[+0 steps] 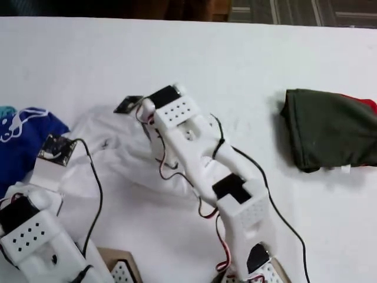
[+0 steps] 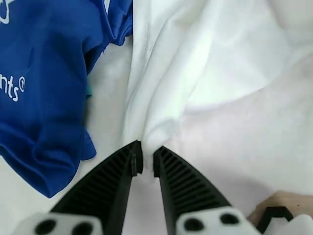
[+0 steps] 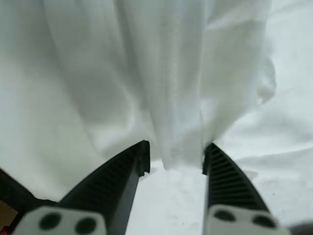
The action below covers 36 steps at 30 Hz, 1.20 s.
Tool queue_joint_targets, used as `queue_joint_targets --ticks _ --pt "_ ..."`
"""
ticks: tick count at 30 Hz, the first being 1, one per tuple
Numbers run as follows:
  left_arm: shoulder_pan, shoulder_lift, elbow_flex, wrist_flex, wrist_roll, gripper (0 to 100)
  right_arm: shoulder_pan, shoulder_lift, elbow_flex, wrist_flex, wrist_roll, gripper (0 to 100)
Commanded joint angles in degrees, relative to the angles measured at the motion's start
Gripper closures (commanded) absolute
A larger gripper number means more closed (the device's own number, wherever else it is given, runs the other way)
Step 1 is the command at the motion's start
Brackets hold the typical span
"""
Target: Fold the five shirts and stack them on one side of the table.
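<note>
One white shirt (image 2: 220,98), clenched twice.
The left gripper (image 2: 146,159) pinched a fold near the blue shirt (image 1: 26,138) at nine o'clock; the right gripper (image 3: 175,156) clamped another.

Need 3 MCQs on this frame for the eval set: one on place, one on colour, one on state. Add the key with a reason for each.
1. Where is the folded dark green shirt?
A) on a red shirt, at the right of the table in the high view
B) draped over an arm
C) hanging off the table's near edge

2. What colour is the shirt beside the white shirt, at the left of the high view?
A) yellow
B) blue
C) black

3. What state is the left gripper in?
A) wide open over bare table
B) closed on a fold of the white shirt
C) holding a cup

Key:
1 A: a red edge shows from under the green cloth.
2 B: the blue shirt lies against the white cloth.
3 B: the left wrist view shows its jaws nearly together with white fabric pinched between them.
</note>
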Motion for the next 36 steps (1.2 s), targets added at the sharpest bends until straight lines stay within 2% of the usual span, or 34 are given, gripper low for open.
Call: queue_joint_targets --ticks 1,2,4,7,15,29,36 --pt "-0.7 -0.5 -0.1 -0.8 0.0 97 -0.5 -0.3 -0.6 1.1 -0.4 96.6" --pt "-0.7 -0.5 -0.1 -0.8 0.0 97 -0.5 -0.3 -0.7 1.1 -0.4 99.1" --pt "-0.7 -0.5 -0.1 -0.8 0.0 97 -0.4 -0.5 -0.7 1.1 -0.3 95.7" --pt "-0.7 -0.5 -0.1 -0.8 0.0 97 -0.4 -0.5 -0.7 1.1 -0.2 98.4" --pt "-0.7 -0.5 -0.3 -0.8 0.0 97 0.6 -1.1 -7.3 1.3 -0.4 98.0" --pt "-0.7 -0.5 -0.3 -0.8 0.0 97 -0.4 -14.1 -2.5 1.3 0.0 98.0" --pt "-0.7 -0.5 -0.3 -0.8 0.0 97 3.8 -18.4 -2.5 1.3 -0.1 98.0"
